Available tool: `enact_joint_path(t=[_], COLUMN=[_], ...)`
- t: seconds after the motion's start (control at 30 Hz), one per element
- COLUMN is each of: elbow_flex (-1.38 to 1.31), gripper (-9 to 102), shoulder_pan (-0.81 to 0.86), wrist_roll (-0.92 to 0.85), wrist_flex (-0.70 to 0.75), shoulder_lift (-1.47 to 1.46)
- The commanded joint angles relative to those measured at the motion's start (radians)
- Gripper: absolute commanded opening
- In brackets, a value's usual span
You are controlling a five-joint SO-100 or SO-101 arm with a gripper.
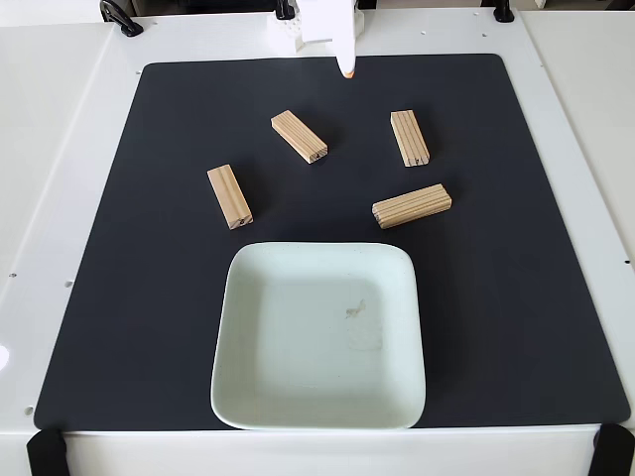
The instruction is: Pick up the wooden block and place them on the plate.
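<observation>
Looks like a lab or test bench. Plain white table [60, 149] with screw holes, black mat [149, 297] spread across mid-frame, black clamps [45, 451] at lower corners

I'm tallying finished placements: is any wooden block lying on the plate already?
No, the plate holds no block; all four wooden blocks lie on the black mat above it in the fixed view.

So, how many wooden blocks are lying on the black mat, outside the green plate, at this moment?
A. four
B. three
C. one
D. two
A: four wooden blocks lie on the black mat above the plate in the fixed view, at and, and the plate holds none of them.
</observation>
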Motion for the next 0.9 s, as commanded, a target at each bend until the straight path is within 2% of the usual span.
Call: enact_joint_path(t=[0.0, 0.13, 0.3, 0.37, 0.57, 0.73, 0.87], elbow_flex=[-0.310, -0.620, -1.009, -1.169, -1.513, -1.506, -1.419], gripper=[0, 0, 0, 0, 0, 0, 0], shoulder_pan=[-0.037, -0.066, -0.098, -0.121, -0.195, -0.264, -0.307], wrist_roll=[-0.008, -0.009, -0.014, -0.071, -0.446, -0.729, -1.049], wrist_flex=[0.002, 0.055, 0.354, 0.476, 0.811, 0.808, 0.807], shoulder_lift=[-0.202, -0.405, -0.589, -0.649, -0.808, -0.839, -0.848])
